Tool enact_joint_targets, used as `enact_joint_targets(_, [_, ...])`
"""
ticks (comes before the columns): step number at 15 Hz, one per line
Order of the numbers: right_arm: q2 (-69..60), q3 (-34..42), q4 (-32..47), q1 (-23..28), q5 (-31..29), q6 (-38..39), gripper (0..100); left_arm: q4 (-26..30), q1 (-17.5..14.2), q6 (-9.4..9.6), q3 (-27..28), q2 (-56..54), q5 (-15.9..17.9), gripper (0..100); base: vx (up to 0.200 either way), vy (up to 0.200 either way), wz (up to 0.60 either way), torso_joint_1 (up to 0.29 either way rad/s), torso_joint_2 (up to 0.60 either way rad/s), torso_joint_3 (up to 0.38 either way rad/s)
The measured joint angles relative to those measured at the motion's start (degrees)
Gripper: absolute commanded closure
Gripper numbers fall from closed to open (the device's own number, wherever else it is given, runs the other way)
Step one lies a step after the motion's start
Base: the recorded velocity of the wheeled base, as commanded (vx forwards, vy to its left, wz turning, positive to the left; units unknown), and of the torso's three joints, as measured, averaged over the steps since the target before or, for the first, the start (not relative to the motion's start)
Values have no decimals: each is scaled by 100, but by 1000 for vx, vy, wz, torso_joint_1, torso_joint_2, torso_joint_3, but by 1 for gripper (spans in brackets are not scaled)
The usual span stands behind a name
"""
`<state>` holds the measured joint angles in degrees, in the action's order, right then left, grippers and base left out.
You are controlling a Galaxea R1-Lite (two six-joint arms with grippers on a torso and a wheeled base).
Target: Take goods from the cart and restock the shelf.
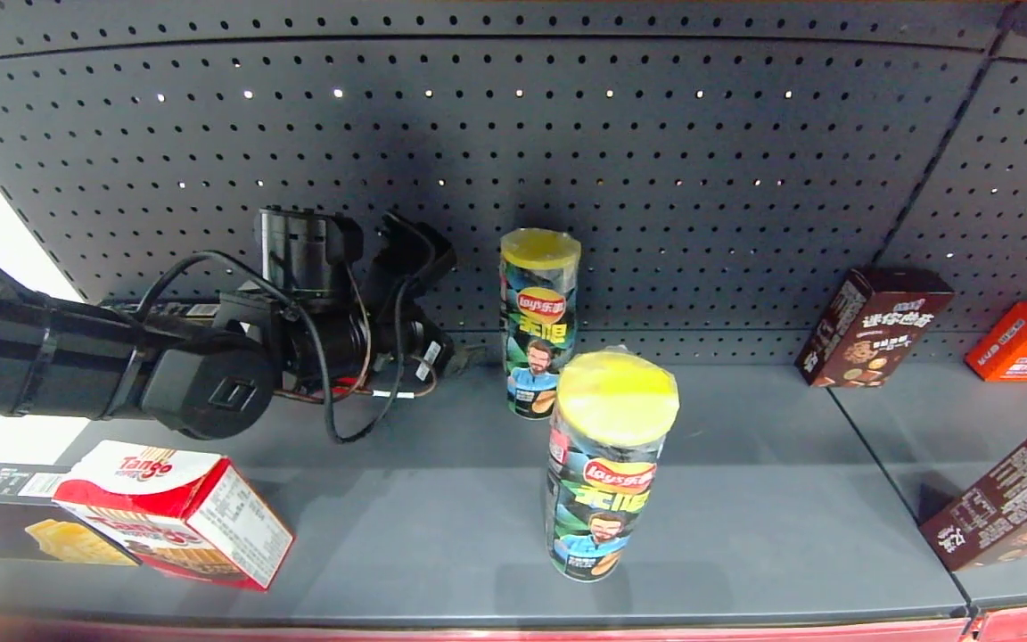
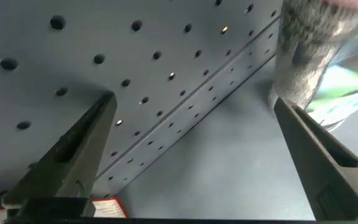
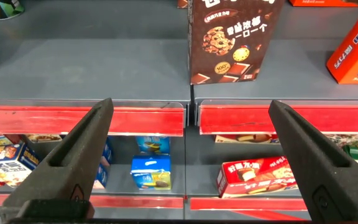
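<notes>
Yellow-lidded cylindrical crisp can (image 1: 610, 464) stands upright near the front of the grey metal shelf (image 1: 772, 499), with a second can (image 1: 538, 321) behind it, seemingly lined up label-out for shoppers. Left end effector (image 2: 194, 102), spread and empty, sits just beside the rear one; right end effector (image 3: 191, 104), also spread, faces the shelf's front edge.

Logos on front chip can (image 1: 607, 464), rear chip can (image 1: 538, 321), red-white box (image 1: 176, 513), characters on brown box (image 1: 875, 325)

Rear chip can (image 1: 538, 325), yellow lid, stands upright at back of grey shelf (image 1: 745, 499); front chip can (image 1: 607, 468), same look, upright nr front edge, slightly to the right, labels fwd
</notes>
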<state>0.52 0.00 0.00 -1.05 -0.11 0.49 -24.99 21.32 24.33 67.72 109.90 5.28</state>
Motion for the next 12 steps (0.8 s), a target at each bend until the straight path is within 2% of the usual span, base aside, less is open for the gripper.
enact_joint_targets(5, [0,0,0,-5,0,0,0,-62,30,-6,-9,55,-93,0,0,0,0,0,0,0])
enact_joint_targets(12, [0,0,0,-5,-2,-2,0,-101,304,-11,44,206,-224,0,0,0,0,0,0,0])
